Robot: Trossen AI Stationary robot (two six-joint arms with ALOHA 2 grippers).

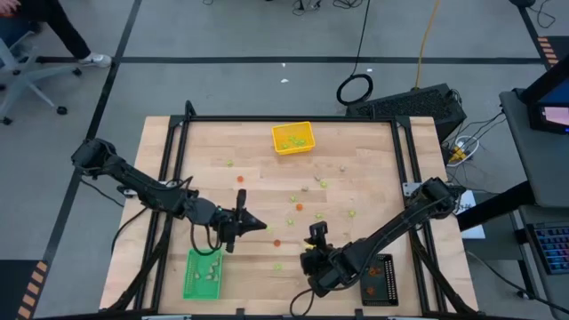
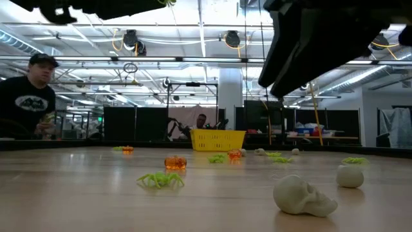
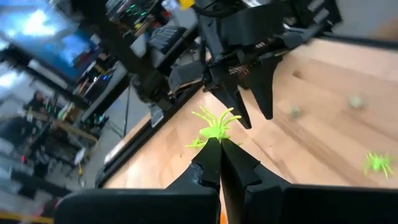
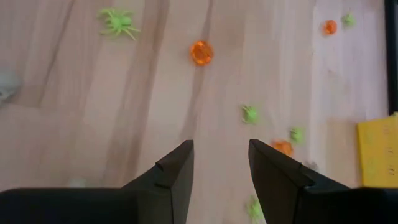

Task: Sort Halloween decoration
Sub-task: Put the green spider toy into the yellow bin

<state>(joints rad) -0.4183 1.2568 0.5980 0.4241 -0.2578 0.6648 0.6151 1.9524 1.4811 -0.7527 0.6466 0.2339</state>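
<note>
Pale wood planks form the table (image 1: 373, 169), bounded by a black frame rail on each side. Scattered decoration pieces (image 1: 300, 206) lie mostly across the middle of the table, between my two arms and the yellow tray (image 1: 292, 138) at the far edge; some green pieces sit inside that tray.

My left gripper (image 3: 219, 163) is over the near-left part of the table, just beyond the green tray (image 1: 203, 273). Its fingers are pressed together on a light green spider (image 3: 214, 127), which projects past the tips. The right arm's gripper body stands directly ahead of it in the left wrist view, close to the held spider.

My right gripper (image 4: 221, 163) is at the near centre, beside the black tray (image 1: 380, 279). Its fingers are spread apart with nothing between them. Bare wood lies under the gap. Ahead of it lie an orange pumpkin (image 4: 200, 52), another green spider (image 4: 118, 22) and several smaller green and orange pieces.

In the low view, two pale skulls (image 2: 302, 195) and a green spider rest near the front edge. A person (image 2: 26, 96) stands beyond the far-left edge.
</note>
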